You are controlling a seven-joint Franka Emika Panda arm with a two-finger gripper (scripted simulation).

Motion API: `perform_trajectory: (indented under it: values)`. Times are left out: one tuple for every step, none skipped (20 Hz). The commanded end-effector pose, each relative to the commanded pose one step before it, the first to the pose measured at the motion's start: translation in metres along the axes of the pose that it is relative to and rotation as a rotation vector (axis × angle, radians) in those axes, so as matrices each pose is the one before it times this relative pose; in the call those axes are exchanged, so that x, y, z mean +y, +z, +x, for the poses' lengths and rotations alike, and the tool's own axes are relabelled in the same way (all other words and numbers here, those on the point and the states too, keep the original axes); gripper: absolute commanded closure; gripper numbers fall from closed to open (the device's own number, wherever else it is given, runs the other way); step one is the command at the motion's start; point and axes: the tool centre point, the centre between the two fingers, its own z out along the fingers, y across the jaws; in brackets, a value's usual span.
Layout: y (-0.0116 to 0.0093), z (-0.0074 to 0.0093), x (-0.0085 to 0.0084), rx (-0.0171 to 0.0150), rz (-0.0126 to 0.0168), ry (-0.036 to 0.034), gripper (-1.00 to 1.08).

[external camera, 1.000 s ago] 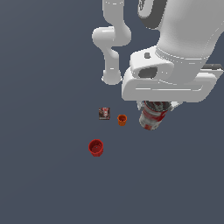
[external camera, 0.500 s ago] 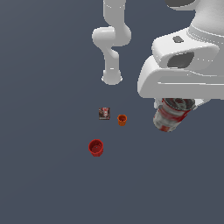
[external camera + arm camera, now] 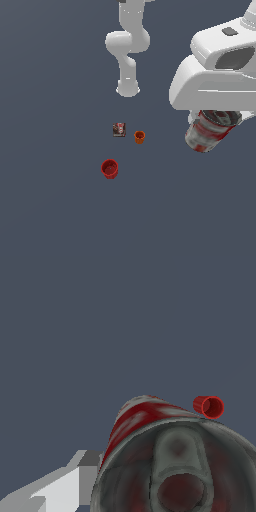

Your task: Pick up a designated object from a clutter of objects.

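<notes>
The red-and-white tin can (image 3: 202,137) with a grey metal rim hangs tilted under the white hand, well above the grey floor, at the exterior view's right. My gripper (image 3: 210,122) is shut on the can; its fingers are mostly hidden by the hand and the can. In the wrist view the can (image 3: 145,421) fills the lower part, its grey top with pull tab facing the camera, and one grey finger (image 3: 75,481) shows beside it. The other clutter items stay on the floor, apart from the can.
A small dark square box (image 3: 119,129) and an orange cup (image 3: 139,136) sit side by side on the floor. A larger red cup (image 3: 109,168) stands nearer; it also shows in the wrist view (image 3: 209,406). The arm's base (image 3: 128,89) stands behind them.
My gripper has risen and moved toward the exterior view's right with the can in it, looming larger. The box and both cups have not moved.
</notes>
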Motion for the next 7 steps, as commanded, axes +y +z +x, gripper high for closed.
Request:
perform_trajectory:
  values:
    - [-0.00503,0.00188,-0.00244,0.00443,0.00094,-0.00033,1.08]
    - [-0.00059,0.00050,-0.00049,0.00000,0.00000,0.00000,1.08]
    - [-0.00047,0.00041,-0.00039,0.00000,0.00000,0.00000,1.08]
    - [-0.00035,0.00032,-0.00029,0.00000,0.00000,0.00000,1.08]
    - [-0.00024,0.00022,-0.00020,0.00000,0.00000,0.00000,1.08]
    - [-0.00014,0.00013,-0.00011,0.00000,0.00000,0.00000,1.08]
    - [-0.00005,0.00004,-0.00004,0.00000,0.00000,0.00000,1.08]
